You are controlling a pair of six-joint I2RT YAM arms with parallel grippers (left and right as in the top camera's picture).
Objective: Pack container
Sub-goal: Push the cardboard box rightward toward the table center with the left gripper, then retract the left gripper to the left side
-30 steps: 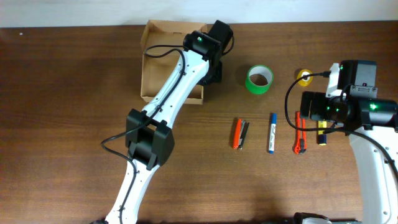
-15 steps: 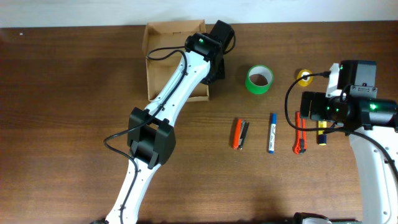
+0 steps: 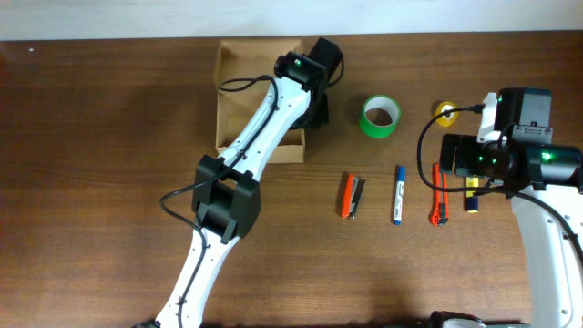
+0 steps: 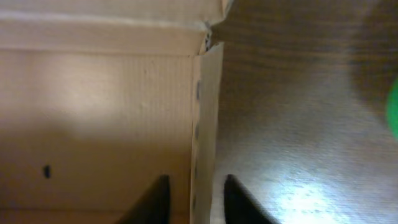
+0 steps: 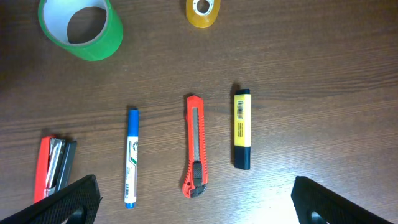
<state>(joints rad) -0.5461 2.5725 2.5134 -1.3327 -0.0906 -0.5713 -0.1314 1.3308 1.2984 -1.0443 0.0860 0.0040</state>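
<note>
Container (image 3: 239,96) packing looks unstarted: nearest, stapler (image 3: 352,196), marker (image 3: 398,194), cutter (image 3: 439,194) and highlighter (image 5: 242,129) lie loose below the wide right gripper (image 5: 194,202). Beyond are green tape (image 3: 380,116) and yellow tape (image 3: 444,112). Farthest, it sits just dragged right, wall between the left gripper's (image 4: 198,200) newly slackened, narrow jaws.

A plain tan-brown cardboard box (image 3: 239,100) is seen on a dark brown wood-grain table (image 3: 91,182); a green tape roll (image 5: 109,40) is lined white inside; a small tape roll (image 5: 203,18) is coloured yellow; an orange utility knife (image 5: 194,146), a blue-capped white marker (image 5: 130,158), a black-capped yellow highlighter (image 5: 242,129) and an orange-and-grey stapler (image 5: 50,168) are shown.
</note>
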